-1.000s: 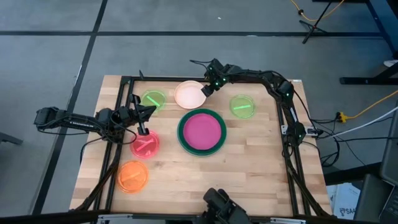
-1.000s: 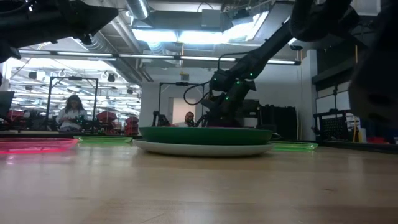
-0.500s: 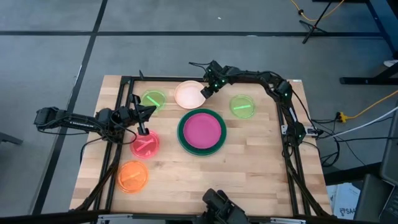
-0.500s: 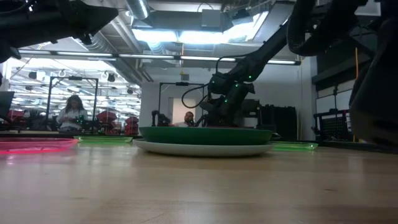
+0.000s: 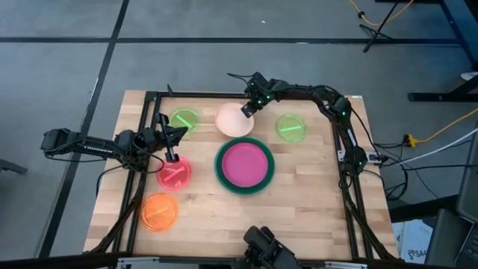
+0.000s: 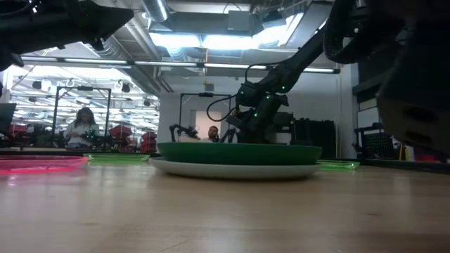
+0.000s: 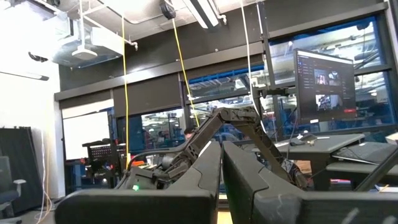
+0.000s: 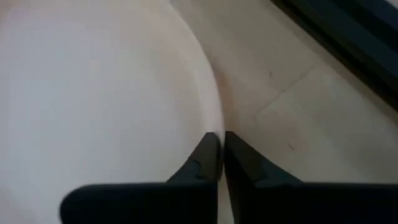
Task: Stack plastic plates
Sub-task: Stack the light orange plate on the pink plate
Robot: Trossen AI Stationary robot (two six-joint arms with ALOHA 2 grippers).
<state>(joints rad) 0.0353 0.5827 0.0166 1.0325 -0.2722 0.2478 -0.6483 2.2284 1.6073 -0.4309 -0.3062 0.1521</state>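
The peach plate [image 5: 233,120] lies at the far middle of the table, with my right gripper [image 5: 247,110] shut on its far right rim. Just nearer stands a stack: the magenta plate [image 5: 244,164] in the dark green plate [image 5: 221,173], on a pale plate [image 6: 232,169]. Two lime green plates [image 5: 184,119] [image 5: 291,128] lie flat to the far left and far right. The pink-red plate [image 5: 174,175] and the orange plate [image 5: 159,212] lie at the left. My left gripper [image 5: 173,155] is shut, over the far left lime green plate's near edge. My right gripper pinches the peach plate's rim [image 8: 214,124] between its two fingers, on the side toward the table's far right corner. The fingers slant down from the far right. Whether the plate's near edge touches the dark green plate, I cannot tell.
A black frame [image 5: 196,94] runs along the table's far and side edges. Bare wood lies at the near right [image 5: 314,209]. People [image 6: 82,126] sit in the room beyond the table.
The peach plate has shifted a little toward the near right, against the stack's far side, as my right gripper shut. The stack of magenta and dark green plates has slid a little toward the table's near edge.
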